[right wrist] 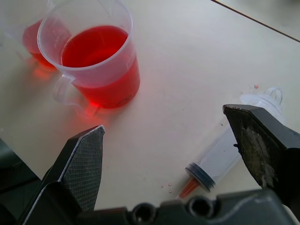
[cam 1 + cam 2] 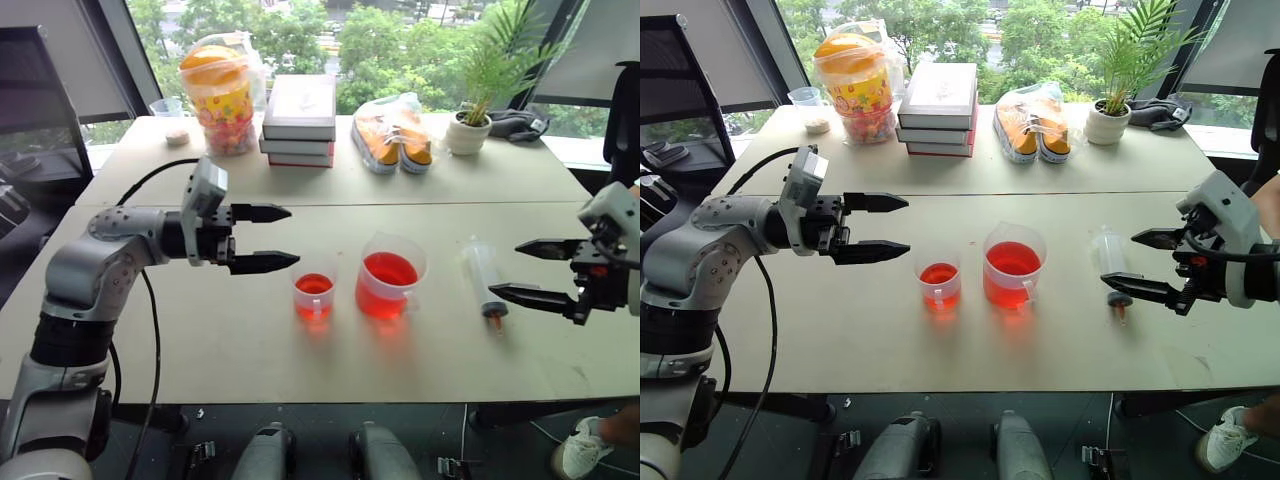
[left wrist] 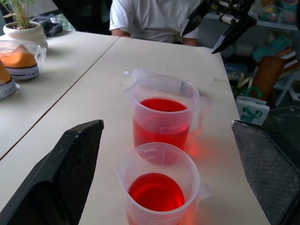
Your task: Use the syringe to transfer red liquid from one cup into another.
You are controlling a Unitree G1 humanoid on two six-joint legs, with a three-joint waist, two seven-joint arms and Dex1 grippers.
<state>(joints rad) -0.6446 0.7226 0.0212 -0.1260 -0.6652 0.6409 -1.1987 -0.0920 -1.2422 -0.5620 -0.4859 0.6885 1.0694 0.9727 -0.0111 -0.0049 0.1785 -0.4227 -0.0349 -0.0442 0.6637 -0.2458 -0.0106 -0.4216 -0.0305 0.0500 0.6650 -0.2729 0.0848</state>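
Note:
The syringe (image 2: 483, 278) lies flat on the table with its reddish tip toward the near edge, nothing touching it. To its left stands the larger handled beaker (image 2: 389, 276), about half full of red liquid (image 2: 388, 268). The small cup (image 2: 314, 290), left of the beaker, also holds some red liquid. My left gripper (image 2: 293, 237) hovers open left of the small cup, pointing at both cups (image 3: 159, 187). My right gripper (image 2: 505, 268) hangs open just right of the syringe (image 1: 220, 157), above the table. Both grippers are empty.
Along the far table stand a candy jar (image 2: 222, 95), a stack of books (image 2: 300, 120), bagged shoes (image 2: 393, 135) and a potted plant (image 2: 470, 125). A black cable (image 2: 150, 180) runs by my left arm. A person in a white shirt (image 3: 150, 18) sits beyond the table's right end.

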